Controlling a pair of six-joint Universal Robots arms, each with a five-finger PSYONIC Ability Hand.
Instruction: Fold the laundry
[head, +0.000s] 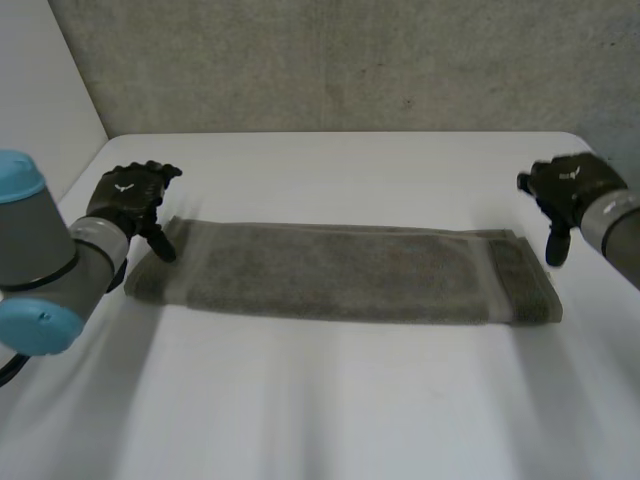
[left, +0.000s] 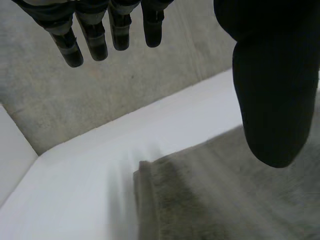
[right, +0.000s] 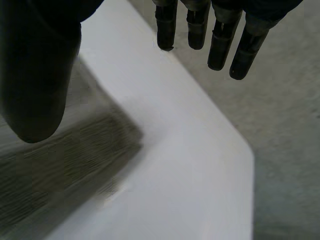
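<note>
Towel (head: 340, 272) laid between the table's (head: 330, 410) side edges
Left hand (head: 130, 200), right hand (head: 562, 190) held wide, empty; end corners should be pinched evenly

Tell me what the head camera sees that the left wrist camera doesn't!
Head view, not left wrist view: the whole length of the long folded grey towel, the right hand open beside its right end, and the left arm with light-blue caps. Left wrist view, not head view: the straight fingers of the left hand up close, apart from its thumb, holding nothing. Both: the left hand by the towel's left end, the white table and the grey wall.
</note>
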